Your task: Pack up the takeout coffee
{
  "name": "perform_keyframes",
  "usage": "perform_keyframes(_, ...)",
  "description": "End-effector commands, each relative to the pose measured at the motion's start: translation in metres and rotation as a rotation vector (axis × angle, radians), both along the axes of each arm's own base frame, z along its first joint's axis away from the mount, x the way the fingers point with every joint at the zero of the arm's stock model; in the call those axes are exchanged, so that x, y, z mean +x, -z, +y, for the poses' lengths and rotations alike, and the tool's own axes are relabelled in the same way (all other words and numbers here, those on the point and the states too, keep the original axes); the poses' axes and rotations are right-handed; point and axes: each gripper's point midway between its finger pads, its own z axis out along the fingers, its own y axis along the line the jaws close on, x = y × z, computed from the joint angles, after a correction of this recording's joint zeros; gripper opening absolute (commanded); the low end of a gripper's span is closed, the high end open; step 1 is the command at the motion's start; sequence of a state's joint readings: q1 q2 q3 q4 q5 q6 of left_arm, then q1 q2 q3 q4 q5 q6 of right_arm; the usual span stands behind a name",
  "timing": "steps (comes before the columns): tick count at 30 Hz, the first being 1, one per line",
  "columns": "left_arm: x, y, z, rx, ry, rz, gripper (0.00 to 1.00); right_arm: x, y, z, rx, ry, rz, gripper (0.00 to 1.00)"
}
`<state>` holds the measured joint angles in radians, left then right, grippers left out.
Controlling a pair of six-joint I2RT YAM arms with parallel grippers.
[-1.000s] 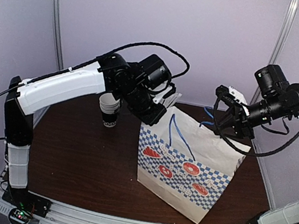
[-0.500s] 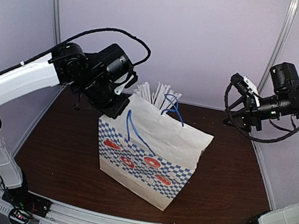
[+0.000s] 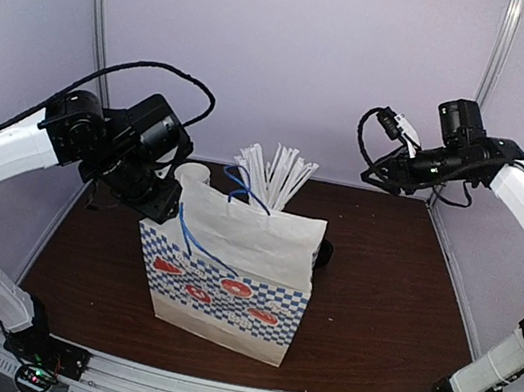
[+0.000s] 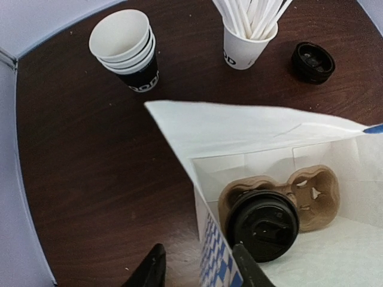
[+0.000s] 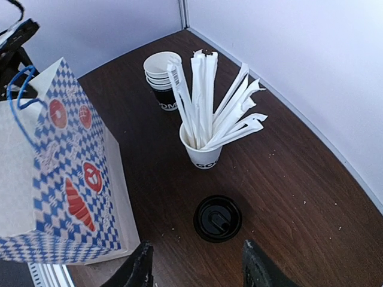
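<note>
Right at the front of the worktop (image 3: pixel 382 319) stands the blue-checked paper bag (image 3: pixel 227 281), upright, mouth gaping. And there's the takeout coffee (image 4: pixel 262 224), down inside it, black lid up, seated in one well of a brown cardboard carrier (image 4: pixel 314 191). The left pincer (image 4: pixel 198 254) sits astride the bag's left wall, jaws released, a gap showing on the outer side. Behind the bag, a loose black lid (image 5: pixel 217 218) lies flat, then the white cup of straws (image 5: pixel 202 154), with the stack of lidless cups (image 4: pixel 128 54) well apart to its left. The right pincer (image 5: pixel 197 245) hangs high over the lid, released, holding nothing.
</note>
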<state>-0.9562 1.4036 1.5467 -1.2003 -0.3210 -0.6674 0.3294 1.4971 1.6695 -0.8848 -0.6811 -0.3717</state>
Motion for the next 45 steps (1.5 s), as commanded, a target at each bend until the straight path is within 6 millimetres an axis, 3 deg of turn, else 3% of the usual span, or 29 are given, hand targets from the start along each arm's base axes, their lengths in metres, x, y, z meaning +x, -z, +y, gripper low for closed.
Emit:
perform_keyframes(1,0.003,-0.02,0.007,-0.036,-0.022,-0.057,0.53,0.044,0.001,0.007,0.046,0.092,-0.009,0.5)
perform_keyframes(6,0.007,-0.064,0.007,-0.069,0.04,-0.162,0.69,0.076,0.025,0.023,0.08,0.118,0.049,0.48)
perform_keyframes(10,0.012,-0.108,0.016,-0.129,0.068,-0.339,0.73,0.094,0.042,0.038,0.089,0.102,0.073,0.47)
perform_keyframes(13,0.019,-0.122,0.022,-0.174,0.039,-0.462,0.73,0.105,0.05,0.049,0.125,0.082,0.097,0.45)
perform_keyframes(21,0.027,-0.102,0.018,-0.171,0.028,-0.508,0.73,0.126,0.052,0.076,0.233,0.045,0.121,0.43)
perform_keyframes(26,0.03,-0.096,0.015,-0.143,0.037,-0.501,0.73,0.139,0.066,0.089,0.272,0.039,0.172,0.41)
perform_keyframes(32,0.032,-0.091,0.015,-0.118,0.042,-0.498,0.73,0.141,0.075,0.094,0.29,0.036,0.219,0.28)
perform_keyframes(45,0.04,-0.08,0.002,-0.064,0.075,-0.487,0.73,0.128,0.049,0.087,0.32,0.046,0.174,0.01)
